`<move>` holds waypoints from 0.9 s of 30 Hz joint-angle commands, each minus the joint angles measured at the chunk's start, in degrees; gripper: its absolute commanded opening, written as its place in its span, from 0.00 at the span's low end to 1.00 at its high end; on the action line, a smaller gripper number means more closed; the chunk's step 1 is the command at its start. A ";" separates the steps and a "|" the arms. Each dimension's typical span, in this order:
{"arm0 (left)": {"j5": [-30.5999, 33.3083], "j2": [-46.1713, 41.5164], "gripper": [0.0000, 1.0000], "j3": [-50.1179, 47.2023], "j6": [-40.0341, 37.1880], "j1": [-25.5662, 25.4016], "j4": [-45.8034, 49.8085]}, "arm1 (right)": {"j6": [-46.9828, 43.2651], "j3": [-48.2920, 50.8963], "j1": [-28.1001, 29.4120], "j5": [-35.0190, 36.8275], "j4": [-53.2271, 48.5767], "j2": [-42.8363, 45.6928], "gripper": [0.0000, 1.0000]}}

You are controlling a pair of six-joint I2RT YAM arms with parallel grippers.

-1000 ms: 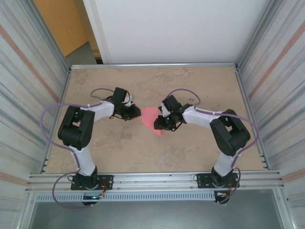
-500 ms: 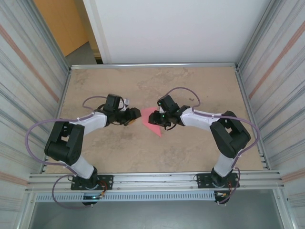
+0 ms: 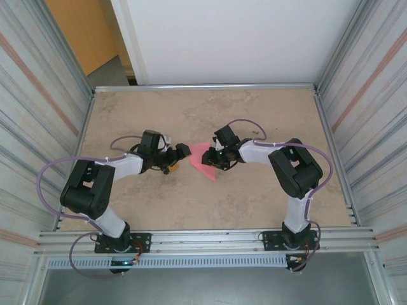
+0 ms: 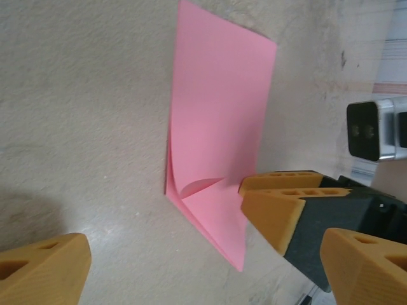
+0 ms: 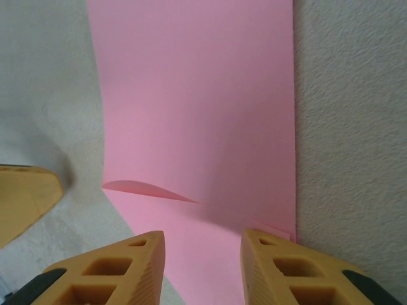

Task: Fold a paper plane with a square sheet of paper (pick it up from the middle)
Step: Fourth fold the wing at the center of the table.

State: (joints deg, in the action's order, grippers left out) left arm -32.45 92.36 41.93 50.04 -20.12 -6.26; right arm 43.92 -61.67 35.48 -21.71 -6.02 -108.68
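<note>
Noting left tool (image 3: pixel 178 159) just off the 9 o'clock edge of the square sheet of paper (image 3: pixel 201 159), jaws wide apart, gripping nothing. Sheet flat mid-desk (image 3: pixel 254 203), apparently folded in half, one corner flap curling up. At its 3 o'clock edge, right tool (image 5: pixel 202 238), jaws partly apart, tips resting on it, not clamping. Judging early stage: nose folds and wings left.

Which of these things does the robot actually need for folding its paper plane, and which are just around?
For the job:
- pink paper
- left fingers
- right fingers
- table, which the paper lies on

Just around:
- purple cables
- metal walls
- orange door
</note>
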 commanded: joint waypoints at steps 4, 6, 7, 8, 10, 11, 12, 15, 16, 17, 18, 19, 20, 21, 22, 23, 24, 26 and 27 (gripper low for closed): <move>1.82 0.58 0.99 0.32 3.19 -2.74 -2.03 | -3.72 -0.11 -1.96 -4.64 -2.72 -1.17 0.36; 1.65 1.30 0.99 0.77 3.45 -3.59 -2.26 | -4.12 -0.32 -2.30 -4.57 -3.97 -1.37 0.36; 1.39 1.62 0.99 1.08 3.57 -3.90 -2.11 | -4.16 -0.36 -2.58 -5.01 -4.25 -1.65 0.36; 0.97 1.84 0.99 1.18 3.62 -4.03 -2.30 | -4.12 -0.32 -2.85 -5.47 -4.40 -1.83 0.36; -0.05 2.11 0.97 1.32 3.90 -4.21 -2.76 | -3.94 -0.38 -3.35 -6.84 -4.70 -2.55 0.35; -0.22 2.20 0.95 1.40 3.97 -4.23 -2.48 | -3.89 -0.48 -3.57 -7.39 -4.83 -2.87 0.35; -0.50 2.30 0.93 1.48 3.94 -4.22 -2.19 | -3.70 -0.64 -3.58 -7.76 -5.00 -3.12 0.34; -1.79 2.86 0.87 1.49 4.27 -4.48 -2.85 | -3.67 -0.80 -3.58 -7.91 -5.74 -3.78 0.34; -2.27 3.07 0.85 1.57 4.26 -4.57 -3.01 | -3.76 -0.82 -3.71 -7.80 -6.04 -3.97 0.34; -2.76 3.33 0.82 1.79 4.20 -4.58 -3.26 | -3.97 -1.19 -3.67 -7.81 -6.13 -4.35 0.33; -3.20 3.48 0.79 1.97 3.97 -4.51 -3.57 | -4.17 -1.55 -3.67 -7.72 -6.59 -4.72 0.33; -3.32 3.55 0.77 2.16 3.88 -4.64 -3.66 | -4.24 -1.79 -3.67 -7.60 -6.88 -5.02 0.33; -3.41 3.77 0.73 2.69 3.67 -4.61 -3.40 | -4.23 -1.87 -3.75 -7.72 -6.90 -5.31 0.32; -3.34 4.00 0.68 3.38 3.26 -4.63 -2.73 | -4.13 -1.96 -3.76 -7.64 -6.90 -5.48 0.31; -3.14 4.26 0.65 3.97 2.80 -4.57 -1.84 | -4.03 -2.04 -3.76 -7.56 -6.98 -5.62 0.31; -2.76 4.62 0.60 4.86 2.10 -4.59 -0.70 | -4.00 -2.08 -3.76 -7.51 -7.03 -5.59 0.30; -2.62 5.02 0.56 5.70 1.84 -4.53 0.19 | -3.78 -2.14 -3.76 -7.34 -7.15 -5.62 0.30; -2.62 5.75 0.52 6.90 1.85 -4.56 1.28 | -3.42 -2.05 -3.76 -7.07 -7.29 -5.73 0.29; -2.46 6.01 0.51 7.80 2.65 -4.58 3.08 | -3.19 -2.09 -3.97 -7.04 -7.33 -5.70 0.29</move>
State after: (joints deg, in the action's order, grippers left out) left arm -34.50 97.17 47.09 53.21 -24.51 -6.98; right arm 41.32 -63.92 31.75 -30.28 -9.10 -111.74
